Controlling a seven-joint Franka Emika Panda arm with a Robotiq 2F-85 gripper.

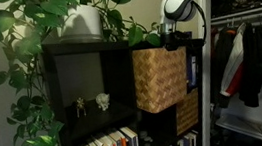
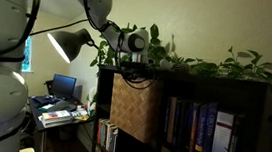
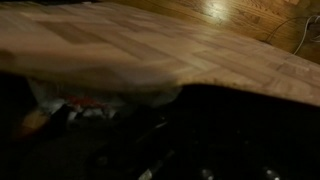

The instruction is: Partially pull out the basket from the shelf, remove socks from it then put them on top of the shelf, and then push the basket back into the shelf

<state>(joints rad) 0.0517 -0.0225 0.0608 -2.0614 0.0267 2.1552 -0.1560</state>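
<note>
Basket juts partly out of the shelf, just below the gripper, presumably so its open top can be reached for socks; whether the jaws stand apart or clamped on anything, I cannot tell.

Dim warm light; desk lamp glaring; wrist view blurred.

exterior views: both mid-range, facing the shelf front from opposite angles.
shared: the basket just below the fingers.
wrist view: very close on the basket weave.
</note>
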